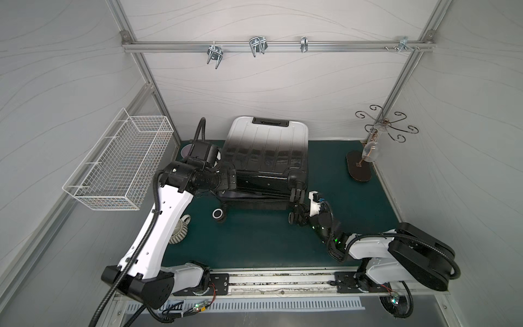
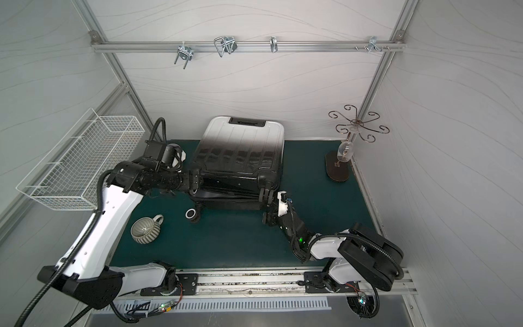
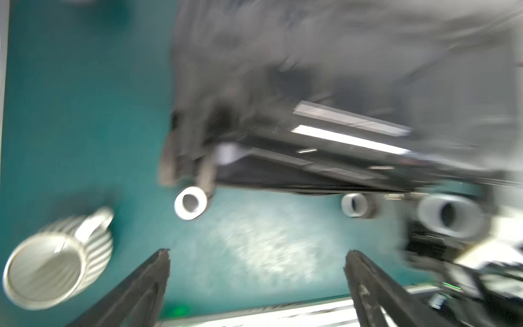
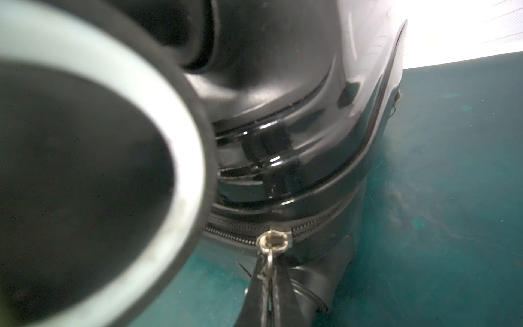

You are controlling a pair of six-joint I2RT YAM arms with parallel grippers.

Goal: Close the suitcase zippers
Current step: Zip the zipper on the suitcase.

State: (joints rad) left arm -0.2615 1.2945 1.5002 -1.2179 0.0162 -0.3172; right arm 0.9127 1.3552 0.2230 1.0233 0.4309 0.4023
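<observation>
The suitcase (image 1: 266,147) (image 2: 240,147) lies flat on the green mat, its ribbed shell fading white to black and its lid slightly ajar along the front. The black zipper band (image 4: 311,223) runs round the seam, with a metal zipper pull (image 4: 273,240) on it. My right gripper (image 4: 270,271) (image 1: 297,211) is at the front right corner by the wheels, shut on that pull. My left gripper (image 3: 256,252) (image 1: 229,181) is beside the front left corner, open and holding nothing. The left wrist view is blurred.
A ribbed mug (image 2: 145,230) (image 3: 51,263) stands on the mat near the left arm. A white-rimmed wheel (image 1: 217,213) (image 3: 190,202) sticks out at the front left. A wire basket (image 1: 119,161) hangs on the left wall. A hook stand with a glass (image 1: 370,150) occupies the back right.
</observation>
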